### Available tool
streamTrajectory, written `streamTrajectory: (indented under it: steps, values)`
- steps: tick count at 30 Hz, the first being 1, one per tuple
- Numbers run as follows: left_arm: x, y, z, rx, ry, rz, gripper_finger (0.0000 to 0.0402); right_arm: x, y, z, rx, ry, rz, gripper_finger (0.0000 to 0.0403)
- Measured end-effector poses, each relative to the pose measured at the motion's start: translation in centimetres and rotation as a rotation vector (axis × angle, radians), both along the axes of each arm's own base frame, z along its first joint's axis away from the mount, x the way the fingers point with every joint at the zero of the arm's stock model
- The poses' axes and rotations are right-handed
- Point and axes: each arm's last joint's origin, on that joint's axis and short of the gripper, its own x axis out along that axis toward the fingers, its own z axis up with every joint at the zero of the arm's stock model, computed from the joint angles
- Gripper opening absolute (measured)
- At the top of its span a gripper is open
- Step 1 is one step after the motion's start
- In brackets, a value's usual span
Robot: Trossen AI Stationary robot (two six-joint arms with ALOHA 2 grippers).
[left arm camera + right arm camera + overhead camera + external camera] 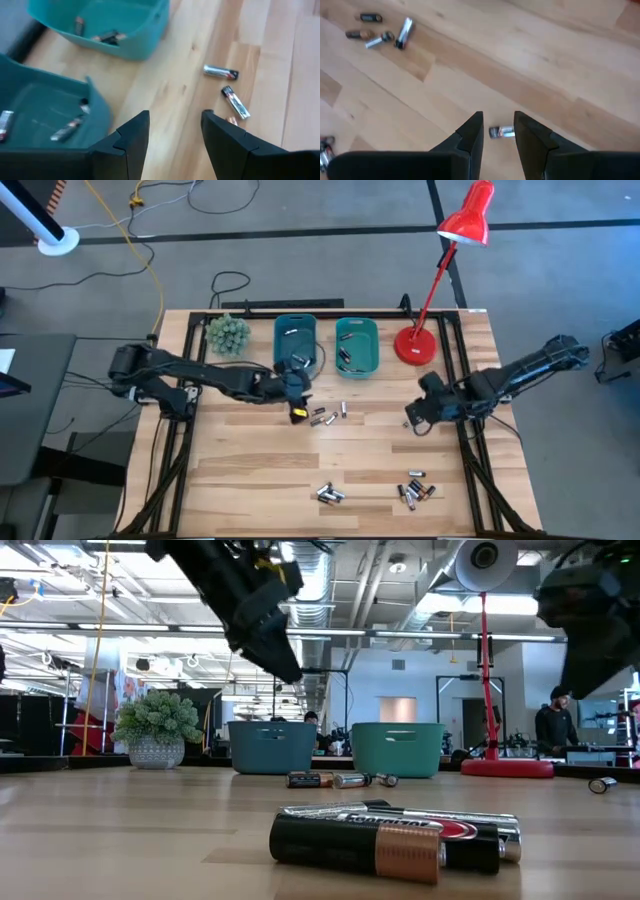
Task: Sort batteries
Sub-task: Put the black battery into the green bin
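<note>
Wooden table was seen carrying scattered batteries along its near edge. Right gripper was held low, fingers parted astride a single battery. Left gripper was hung open, empty, just before the teal bins, with more cells inside.

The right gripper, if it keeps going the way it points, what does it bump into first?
Probably the small silver battery lying alone on the wooden table. It shows just beyond the open right gripper, between its dark fingertips. How far below it lies is hard to judge.
</note>
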Motion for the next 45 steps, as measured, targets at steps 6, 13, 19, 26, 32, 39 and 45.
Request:
streamTrajectory:
  steps: [6, 13, 19, 26, 32, 39, 45]
  values:
    - [2.2, -0.6, -3.3, -0.068, 0.075, 0.028, 0.0173, -0.8, 1.6, -0.1, -0.027, -0.049, 0.018, 0.0124]
    - [3.8, -1.1, -6.3, -0.184, 0.08, 0.007, 0.0173, -1.3, 2.7, -0.1, -0.008, -0.084, 0.023, 0.0124]
    - [4.3, -0.8, -8.0, -0.161, 0.115, -0.004, 0.0173, -1.6, 3.1, -0.1, -0.004, -0.084, 0.046, 0.0124]
    - [4.8, -0.2, -10.4, -0.17, 0.174, 0.006, 0.0173, -1.6, 3.0, -0.1, -0.004, -0.083, 0.045, 0.0124]
    - [4.9, -0.1, -11.3, -0.177, 0.189, 0.008, 0.0124, -1.6, 3.0, -0.1, -0.005, -0.083, 0.045, 0.0124]
    - [4.9, -0.1, -11.3, -0.171, 0.19, -0.002, 0.0038, -1.6, 3.0, -0.1, -0.009, -0.081, 0.052, 0.0124]
    - [4.9, -0.1, -10.5, -0.174, 0.159, -0.001, 0.0038, -1.6, 3.0, -0.1, -0.016, -0.077, 0.061, 0.0124]
